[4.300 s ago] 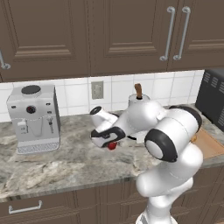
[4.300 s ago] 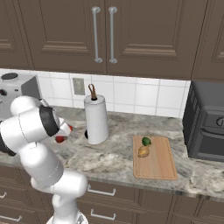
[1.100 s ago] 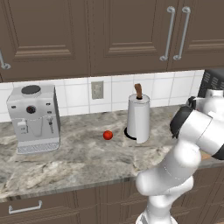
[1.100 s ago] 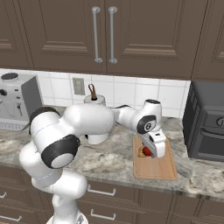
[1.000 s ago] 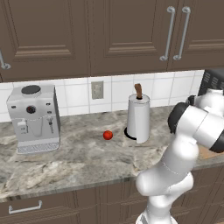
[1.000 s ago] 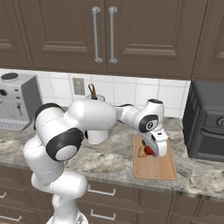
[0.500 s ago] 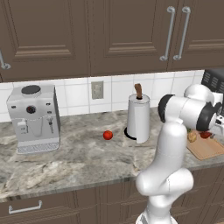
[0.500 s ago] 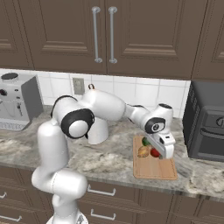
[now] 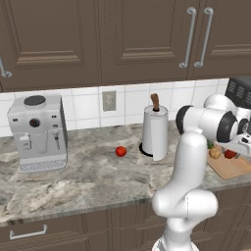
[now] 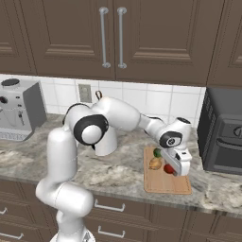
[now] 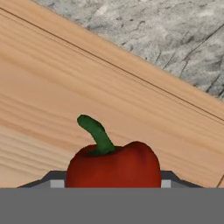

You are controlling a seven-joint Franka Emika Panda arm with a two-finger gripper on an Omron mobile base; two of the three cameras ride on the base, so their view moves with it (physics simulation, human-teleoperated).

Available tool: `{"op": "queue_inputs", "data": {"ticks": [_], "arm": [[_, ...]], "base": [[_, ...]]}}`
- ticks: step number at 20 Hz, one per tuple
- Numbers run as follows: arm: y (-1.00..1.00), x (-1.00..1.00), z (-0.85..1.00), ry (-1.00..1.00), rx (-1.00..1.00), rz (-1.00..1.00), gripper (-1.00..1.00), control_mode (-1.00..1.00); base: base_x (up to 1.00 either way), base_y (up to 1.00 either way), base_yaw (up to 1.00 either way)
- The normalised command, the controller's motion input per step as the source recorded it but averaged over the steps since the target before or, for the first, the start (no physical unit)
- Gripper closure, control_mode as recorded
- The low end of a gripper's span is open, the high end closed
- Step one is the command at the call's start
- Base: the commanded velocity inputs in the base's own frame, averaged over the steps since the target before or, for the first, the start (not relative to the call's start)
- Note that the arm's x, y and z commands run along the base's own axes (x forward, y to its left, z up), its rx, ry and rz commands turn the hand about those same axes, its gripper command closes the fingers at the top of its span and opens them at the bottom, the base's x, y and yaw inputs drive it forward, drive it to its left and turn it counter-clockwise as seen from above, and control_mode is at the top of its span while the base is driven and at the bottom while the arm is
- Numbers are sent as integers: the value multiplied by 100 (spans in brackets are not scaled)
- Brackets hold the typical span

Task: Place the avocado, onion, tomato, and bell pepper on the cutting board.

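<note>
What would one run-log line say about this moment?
gripper: shut on red bell pepper | over light wooden cutting board | tan onion, dark green avocado on board | small red tomato on counter

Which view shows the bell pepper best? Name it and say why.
The hand view: the red bell pepper sits close up, green stem clear, over the cutting board. The right base view shows it small in the claw; in the left base view it is a red speck.

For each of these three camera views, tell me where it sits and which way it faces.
Left base view: behind-left, facing the counter; white arm rises lower right.
Right base view: behind-right, facing the flat light-brown wooden cutting board; arm rises lower left.
Hand view: on the hand, looking down past the red bell pepper with green stem onto the board.
All share that pepper and board.
</note>
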Motion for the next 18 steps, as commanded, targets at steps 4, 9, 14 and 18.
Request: {"op": "queue_inputs", "data": {"ticks": [4,9,14,18], "arm": [[3,-1,21,-5,0,0,-100,-100],[11,-15,28,0,-1,0,-100,-100],[36,-2,15,1,-2,0,-100,-100],[59,-23,42,0,-8,0,-100,-100]], "base": [[0,0,0],[0,0,0],[0,0,0],[0,0,0]]}}
